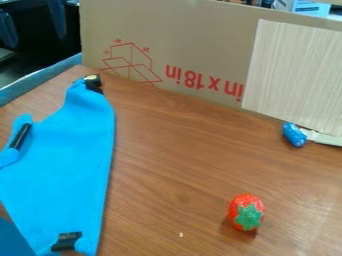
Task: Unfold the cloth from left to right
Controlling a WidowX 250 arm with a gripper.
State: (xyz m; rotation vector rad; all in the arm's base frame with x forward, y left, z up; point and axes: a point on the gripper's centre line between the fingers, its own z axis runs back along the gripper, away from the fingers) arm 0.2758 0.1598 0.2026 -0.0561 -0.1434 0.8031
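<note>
We judge cloth (67, 165) light, limp; pinch left flap (8, 157) by black strip (21, 136), layers unclear. Can't tell gripper state.

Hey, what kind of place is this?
Probably a lab or workshop test setup: a blue cloth and small red-and-green toy on a wood-grain table, with printed cardboard standing behind.

Blue cloth (73, 160), brn woodgrain table (177, 170), toy strawberry (246, 212) — red/grn

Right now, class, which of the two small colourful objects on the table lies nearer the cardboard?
The blue object, close beside the cardboard; the red-and-green object sits much farther from it.
</note>
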